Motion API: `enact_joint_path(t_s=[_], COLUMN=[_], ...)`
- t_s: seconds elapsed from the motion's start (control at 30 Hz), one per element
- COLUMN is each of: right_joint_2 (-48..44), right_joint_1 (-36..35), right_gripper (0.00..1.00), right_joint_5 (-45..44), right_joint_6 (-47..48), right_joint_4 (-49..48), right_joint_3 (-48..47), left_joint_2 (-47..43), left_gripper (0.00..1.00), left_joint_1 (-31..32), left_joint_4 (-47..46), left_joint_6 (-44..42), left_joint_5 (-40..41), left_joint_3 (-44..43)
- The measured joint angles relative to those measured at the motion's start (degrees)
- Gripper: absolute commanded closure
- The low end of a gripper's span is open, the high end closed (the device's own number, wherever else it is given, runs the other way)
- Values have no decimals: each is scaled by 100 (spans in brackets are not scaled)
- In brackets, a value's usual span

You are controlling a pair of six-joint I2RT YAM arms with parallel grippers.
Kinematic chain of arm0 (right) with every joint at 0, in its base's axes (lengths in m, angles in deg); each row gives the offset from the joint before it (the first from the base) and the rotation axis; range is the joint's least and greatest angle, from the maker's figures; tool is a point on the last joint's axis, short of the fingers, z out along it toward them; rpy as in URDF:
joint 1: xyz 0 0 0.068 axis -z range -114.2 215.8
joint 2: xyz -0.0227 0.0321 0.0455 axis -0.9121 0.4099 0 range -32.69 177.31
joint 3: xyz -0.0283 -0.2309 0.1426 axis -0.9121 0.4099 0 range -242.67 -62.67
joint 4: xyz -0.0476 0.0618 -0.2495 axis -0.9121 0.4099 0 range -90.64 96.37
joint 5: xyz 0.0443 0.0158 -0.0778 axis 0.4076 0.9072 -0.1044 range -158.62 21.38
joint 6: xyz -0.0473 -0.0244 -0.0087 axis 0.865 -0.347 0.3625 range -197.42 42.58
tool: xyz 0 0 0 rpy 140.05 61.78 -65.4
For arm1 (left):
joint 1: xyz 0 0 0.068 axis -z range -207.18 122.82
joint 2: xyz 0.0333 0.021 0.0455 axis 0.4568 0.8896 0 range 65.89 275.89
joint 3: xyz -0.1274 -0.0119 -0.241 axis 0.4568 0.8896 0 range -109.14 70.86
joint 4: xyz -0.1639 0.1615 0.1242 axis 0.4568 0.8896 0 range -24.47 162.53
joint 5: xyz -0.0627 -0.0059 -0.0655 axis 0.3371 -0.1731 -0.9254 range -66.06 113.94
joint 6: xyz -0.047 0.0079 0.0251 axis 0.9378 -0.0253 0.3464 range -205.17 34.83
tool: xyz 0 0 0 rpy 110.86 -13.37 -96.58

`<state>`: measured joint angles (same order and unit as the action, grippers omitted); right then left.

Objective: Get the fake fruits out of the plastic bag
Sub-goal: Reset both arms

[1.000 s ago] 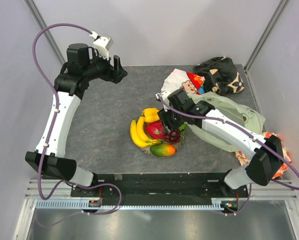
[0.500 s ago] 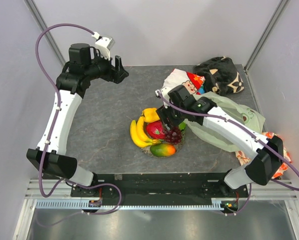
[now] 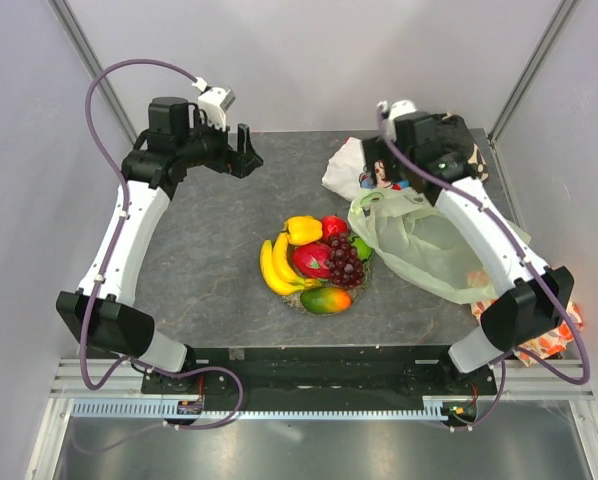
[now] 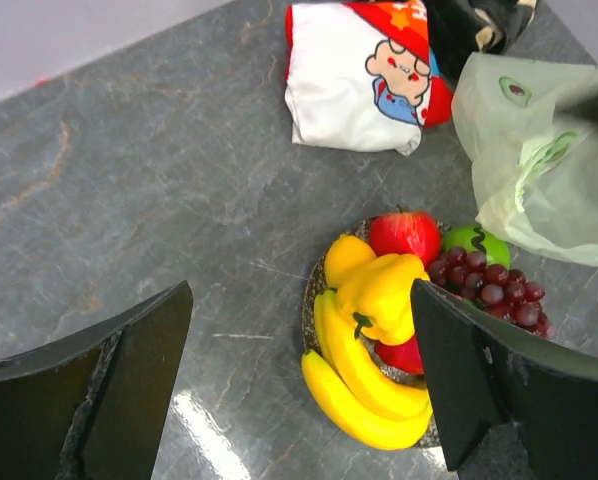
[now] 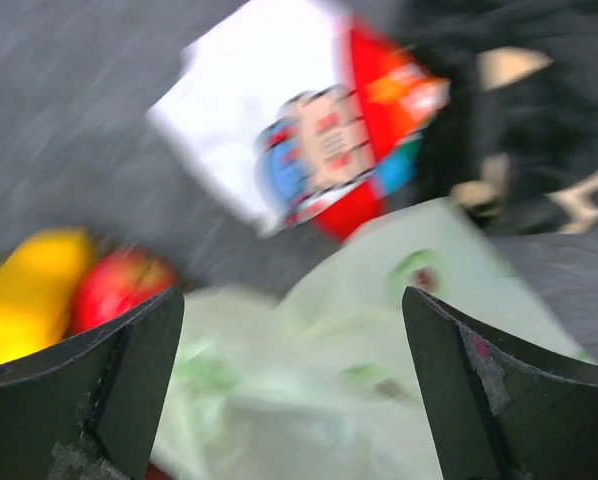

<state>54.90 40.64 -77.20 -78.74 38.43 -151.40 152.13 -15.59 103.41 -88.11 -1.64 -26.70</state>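
Gaping wide, empty: left end effector, right end effector.

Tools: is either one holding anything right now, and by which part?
Nothing is held. The right tool is open above the plastic bag with nothing between its jaws; the left tool is open and empty too.

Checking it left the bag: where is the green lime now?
Top view: the green lime sits just right of the red apple, next to the grapes, beside the plastic bag's left edge.
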Motion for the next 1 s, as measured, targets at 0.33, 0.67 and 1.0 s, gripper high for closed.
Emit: enact_joint_path(t_s=[0.33, 0.67, 1.0], right_joint_2=[328, 153, 11], right_joint_1=[492, 470, 470], right_gripper=[2, 2, 2], right_joint_5=[-1292, -1335, -1333], right_joint_6=[-24, -20, -15], right_joint_4=[-861, -723, -734], right_joint_3=[-789, -608, -442], left_joint_2=[-352, -748, -796], left_gripper=[2, 1, 1], left_joint_1=[-133, -295, -817], left_joint_4=[96, 96, -35], left_joint_6=[-107, -120, 11], left_joint_5=[474, 1110, 1272], left_joint_3=[929, 1580, 1672])
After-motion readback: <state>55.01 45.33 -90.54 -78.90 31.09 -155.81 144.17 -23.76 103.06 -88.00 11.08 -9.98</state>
